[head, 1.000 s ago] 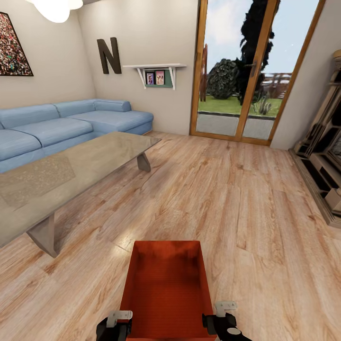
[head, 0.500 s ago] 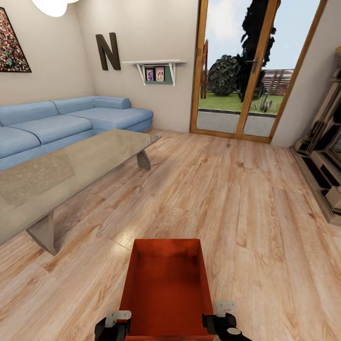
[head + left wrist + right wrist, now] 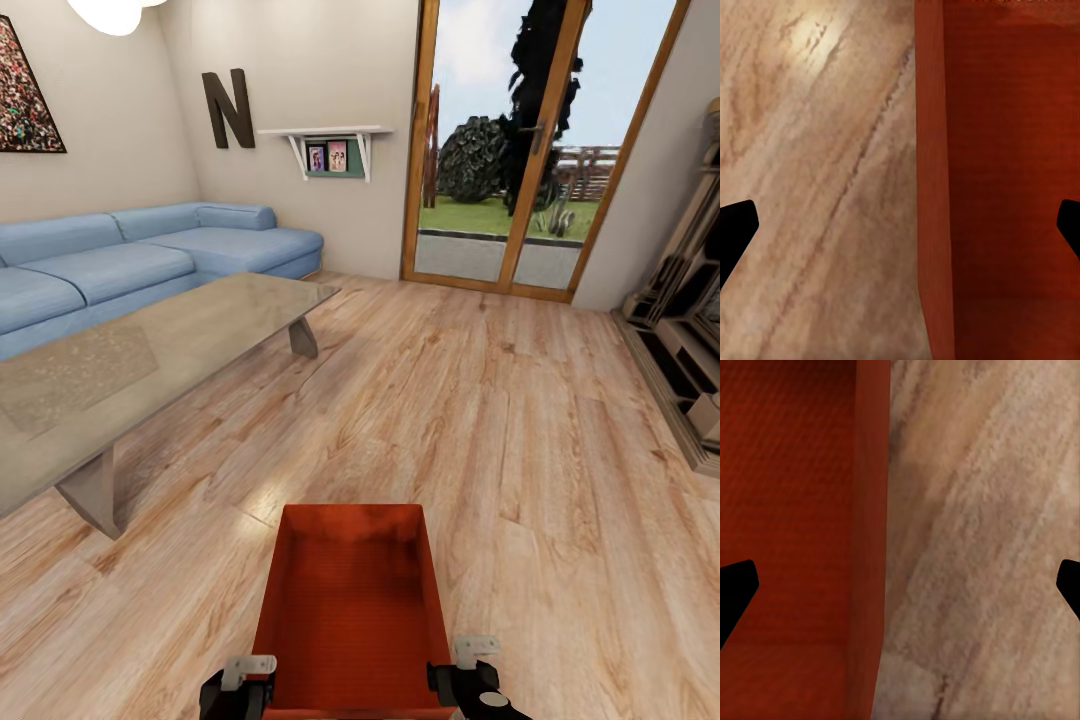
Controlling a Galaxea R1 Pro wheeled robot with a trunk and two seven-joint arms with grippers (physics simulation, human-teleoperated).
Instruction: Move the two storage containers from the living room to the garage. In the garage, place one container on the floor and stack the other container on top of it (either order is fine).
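Note:
One red-orange open-top storage container [image 3: 350,610] shows low in the head view, over the light wood planks of the living room floor [image 3: 500,420]. My left gripper [image 3: 240,682] is at the container's near left corner and my right gripper [image 3: 470,672] at its near right corner. In the left wrist view the left gripper [image 3: 900,232] is open, its fingers wide apart either side of the container's side wall [image 3: 934,187]. In the right wrist view the right gripper [image 3: 900,592] is open the same way astride the other side wall [image 3: 870,525].
A low glass table [image 3: 150,360] stands to the left, with a blue sectional sofa [image 3: 150,255] behind it. Glass patio doors [image 3: 520,150] are straight ahead. A wooden shelf unit [image 3: 685,330] lines the right wall. Open plank floor lies between table and shelves.
The whole head view shifted slightly a second ago as the camera moved, then held still. The container and both grippers kept their places in the picture.

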